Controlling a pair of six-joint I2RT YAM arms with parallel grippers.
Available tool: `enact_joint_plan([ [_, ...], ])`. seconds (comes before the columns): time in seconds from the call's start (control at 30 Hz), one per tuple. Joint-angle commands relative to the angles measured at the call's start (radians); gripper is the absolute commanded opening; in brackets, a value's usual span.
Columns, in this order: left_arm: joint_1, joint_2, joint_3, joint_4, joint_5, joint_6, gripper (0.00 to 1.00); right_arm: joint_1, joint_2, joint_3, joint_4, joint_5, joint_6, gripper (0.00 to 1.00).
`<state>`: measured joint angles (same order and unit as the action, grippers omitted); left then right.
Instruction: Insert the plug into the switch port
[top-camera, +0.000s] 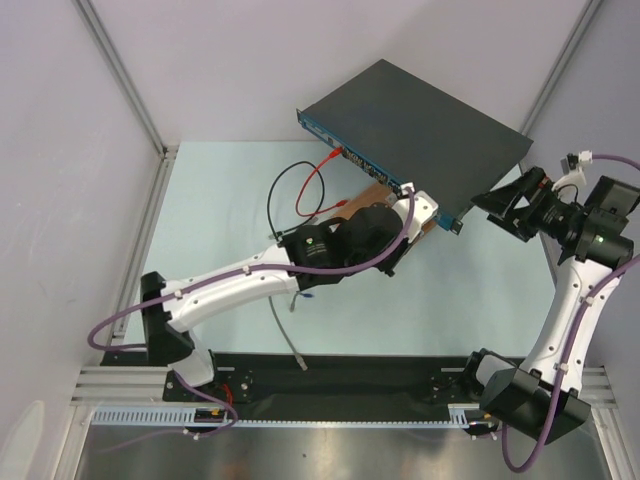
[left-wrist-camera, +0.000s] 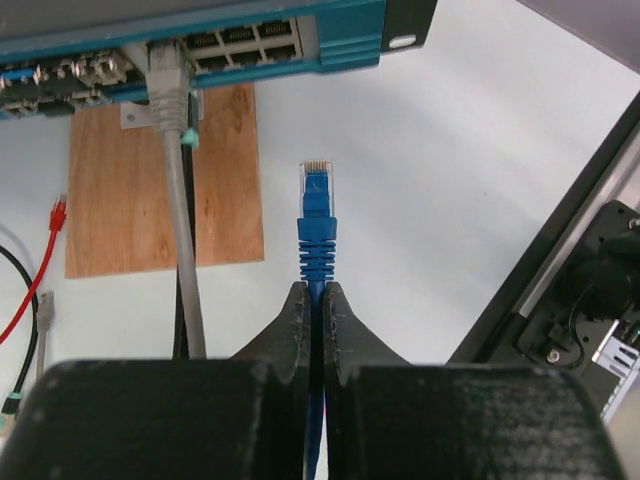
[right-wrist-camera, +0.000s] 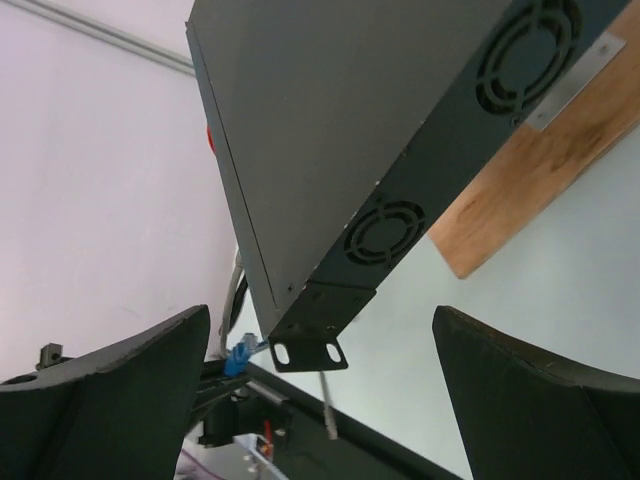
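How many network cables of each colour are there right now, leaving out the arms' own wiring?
Blue cable: 1
Red cable: 1
Black cable: 1
Grey cable: 1 sure; a loose grey plug may belong to a second
Total: 4, maybe 5

**Switch**: large flat black metal box, lying flat, set diagonally in top view. Thin blue front strip lined with small square sockets. Side wall has two round fan grilles and a mounting ear at the corner.

**Plug**: clear connector on ribbed blue boot, blue cable. Cable pinched in left gripper just behind the boot. Tip aimed at front strip near its end, apart from sockets.
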<state>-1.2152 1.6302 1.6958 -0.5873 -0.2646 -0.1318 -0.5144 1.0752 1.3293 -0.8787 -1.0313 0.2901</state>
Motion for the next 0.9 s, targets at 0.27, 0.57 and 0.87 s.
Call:
enact_joint_plan([
  [0.27,0.025,0.132,0.192,-0.012,-0.079,-0.015,0.0,0.02,-0.026,-0.154,0.311,-0.099,0.211,0.98],
  [0.57,0.075,0.212,0.298,-0.043,-0.064,-0.017,0.0,0.077,-0.04,-0.234,0.414,-0.07,0.238,0.83],
  [0.87,0.085,0.218,0.297,-0.046,-0.035,-0.019,0.0,0.1,-0.05,-0.274,0.503,-0.05,0.299,0.7],
])
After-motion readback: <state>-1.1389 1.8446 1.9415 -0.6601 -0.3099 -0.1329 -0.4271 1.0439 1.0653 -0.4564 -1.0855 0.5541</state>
